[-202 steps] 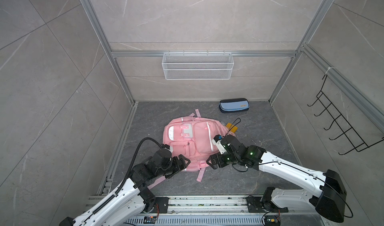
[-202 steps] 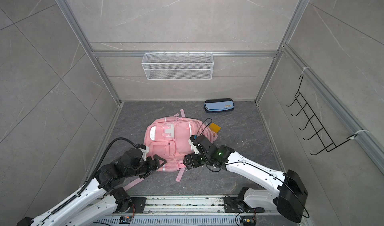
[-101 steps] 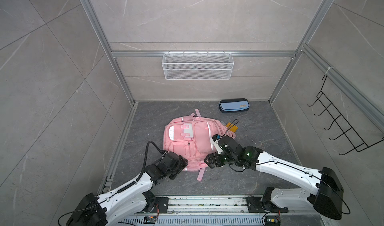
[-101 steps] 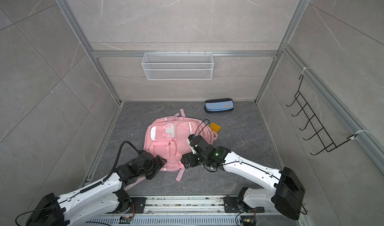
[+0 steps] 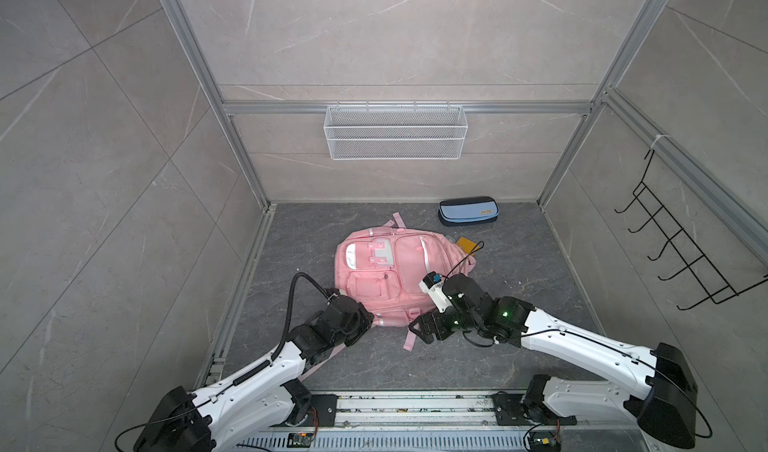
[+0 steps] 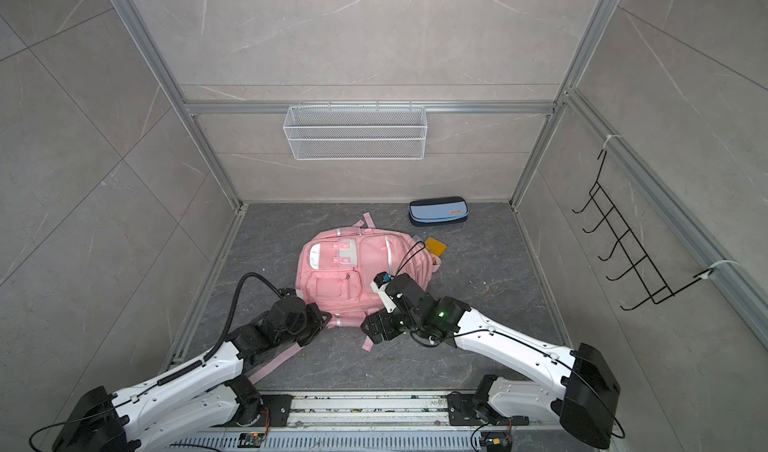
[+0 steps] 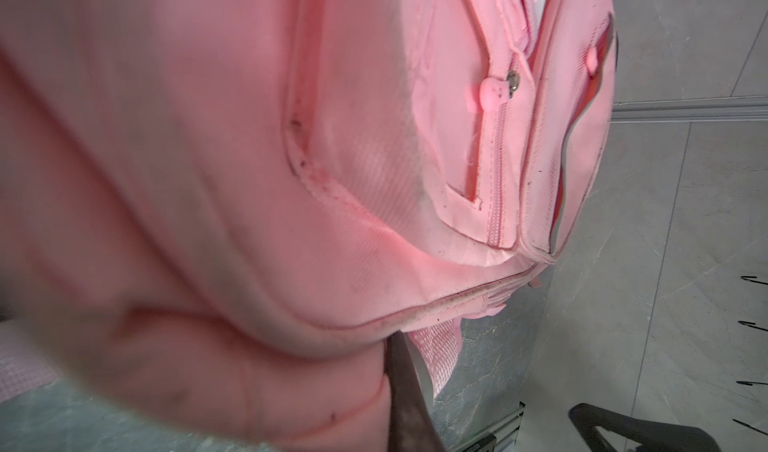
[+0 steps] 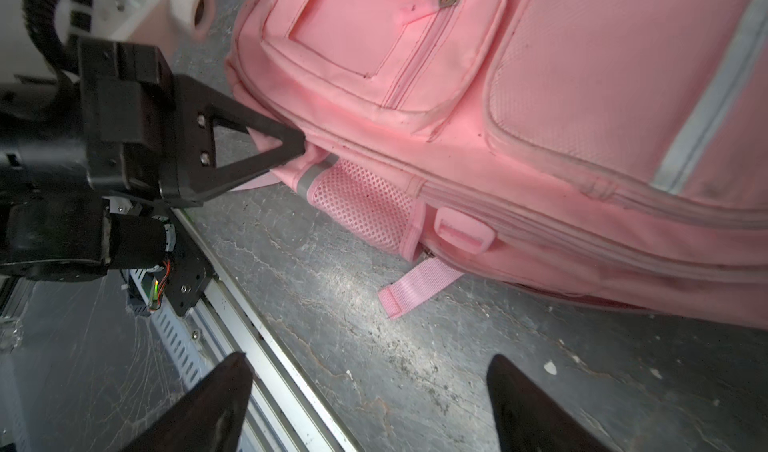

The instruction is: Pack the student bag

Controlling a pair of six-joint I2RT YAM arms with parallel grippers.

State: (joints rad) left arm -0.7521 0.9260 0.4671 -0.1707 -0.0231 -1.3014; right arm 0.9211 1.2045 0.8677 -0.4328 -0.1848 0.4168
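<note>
Your left gripper [image 8: 297,148] is clamped on the near left corner of the student bag [image 5: 395,271], which lies mid-floor. Your right gripper [image 8: 368,360] gapes wide just off its near edge. The pencil case [image 5: 468,210] label is too small to read.

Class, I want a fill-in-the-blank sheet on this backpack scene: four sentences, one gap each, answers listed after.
The left hand is ____ on a corner of the student bag.
The right hand is ____, holding nothing.
The pencil case on the floor is ____ in colour.
The wire basket hangs on the ____ wall.
Missing words: shut; open; blue; back.
</note>
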